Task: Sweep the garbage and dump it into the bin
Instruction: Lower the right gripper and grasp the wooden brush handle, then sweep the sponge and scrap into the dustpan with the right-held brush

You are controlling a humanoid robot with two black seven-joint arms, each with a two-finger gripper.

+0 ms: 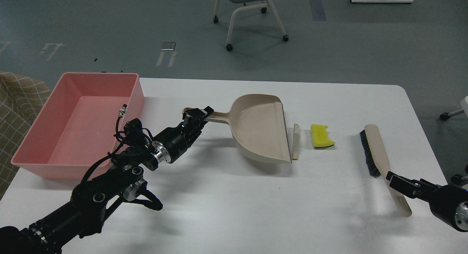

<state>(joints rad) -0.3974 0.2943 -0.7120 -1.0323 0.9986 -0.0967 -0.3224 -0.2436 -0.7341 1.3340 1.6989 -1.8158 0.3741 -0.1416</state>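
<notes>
My left gripper (pixel 197 116) is shut on the end of the handle of the beige dustpan (pixel 261 131), which rests on the white table. The dustpan's open lip lies right beside the white bread slice (pixel 295 141), touching or nearly touching it. The yellow sponge with dark backing (pixel 321 136) lies just right of the bread. The beige brush with black bristles (pixel 378 153) lies further right. My right gripper (pixel 394 180) is over the brush's handle; its dark fingers cannot be told apart. The pink bin (pixel 137 95) stands empty at the table's left end.
The white table (pixel 234 203) has its right edge close to the brush. An office chair (pixel 252 12) stands on the floor beyond the table. A checked cloth (pixel 14 100) lies left of the bin.
</notes>
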